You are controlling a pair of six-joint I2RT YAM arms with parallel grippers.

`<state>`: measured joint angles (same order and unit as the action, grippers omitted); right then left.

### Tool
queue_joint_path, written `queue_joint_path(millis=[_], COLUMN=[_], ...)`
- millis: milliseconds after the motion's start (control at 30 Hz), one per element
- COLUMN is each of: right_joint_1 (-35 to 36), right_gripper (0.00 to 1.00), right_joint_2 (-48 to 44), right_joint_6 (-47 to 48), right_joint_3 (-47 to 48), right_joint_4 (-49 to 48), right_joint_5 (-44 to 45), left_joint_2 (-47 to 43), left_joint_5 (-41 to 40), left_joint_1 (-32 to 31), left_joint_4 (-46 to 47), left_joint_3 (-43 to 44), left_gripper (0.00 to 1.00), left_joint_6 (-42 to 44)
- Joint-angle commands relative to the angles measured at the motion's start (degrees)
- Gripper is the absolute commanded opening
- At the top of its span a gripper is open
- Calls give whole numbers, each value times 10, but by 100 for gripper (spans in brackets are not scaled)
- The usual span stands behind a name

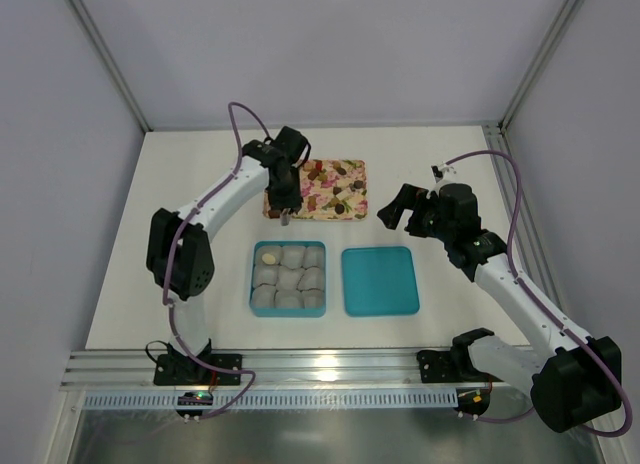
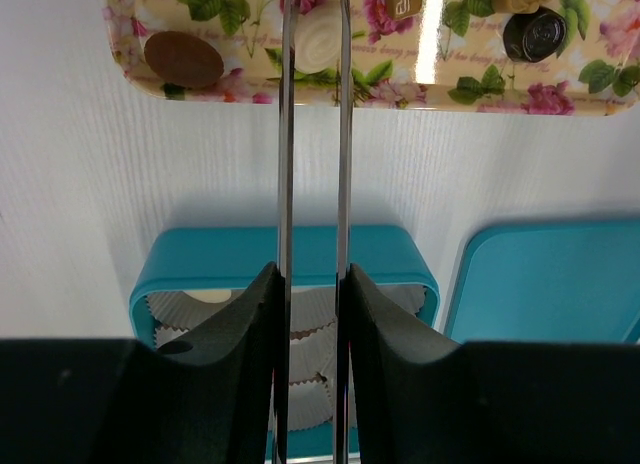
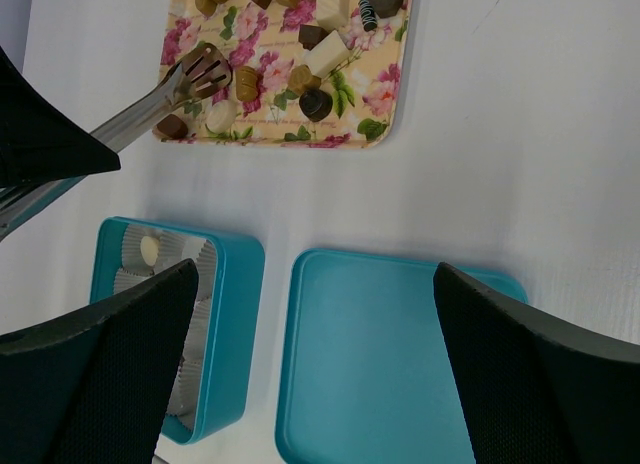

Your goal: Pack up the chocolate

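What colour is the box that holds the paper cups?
Plain teal, without any pattern. The box shows best in the top external view.

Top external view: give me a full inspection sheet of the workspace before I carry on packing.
Surface: white table, no spills seen.
Job's things: chocolates lie loose on the floral tray. The teal box holds paper cups, and one pale piece sits in a far corner cup. The lid lies flat beside the box.
Clutter: nothing seen.
Grippers: left gripper is shut on metal tongs, tips over the tray; whether they hold a piece cannot be told. Right gripper is open and empty.
Cables: purple cables run along both arms, clear of the tray and box.
Surroundings: pale walls; metal rail at the near edge.
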<state>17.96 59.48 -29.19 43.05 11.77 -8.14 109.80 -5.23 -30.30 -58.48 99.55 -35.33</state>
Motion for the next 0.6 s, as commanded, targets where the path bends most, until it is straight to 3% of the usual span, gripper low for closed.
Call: queue_joint_path(millis=[0,333,567], right_joint_1=[3,3,3], right_gripper=[100,100,100], right_joint_2=[-9,-6,0], right_joint_6=[6,7,6], right_joint_3=[0,1,3], right_joint_4=[-17,-18,-20], right_joint_5=[0,1,1], left_joint_2=[2,-9,-69], left_joint_5=[1,4,29], left_joint_1=[3,5,4], left_joint_4=[8,-28,-58], left_joint_3=[29,84,62], left_gripper=[27,22,20], left_joint_6=[9,30,36])
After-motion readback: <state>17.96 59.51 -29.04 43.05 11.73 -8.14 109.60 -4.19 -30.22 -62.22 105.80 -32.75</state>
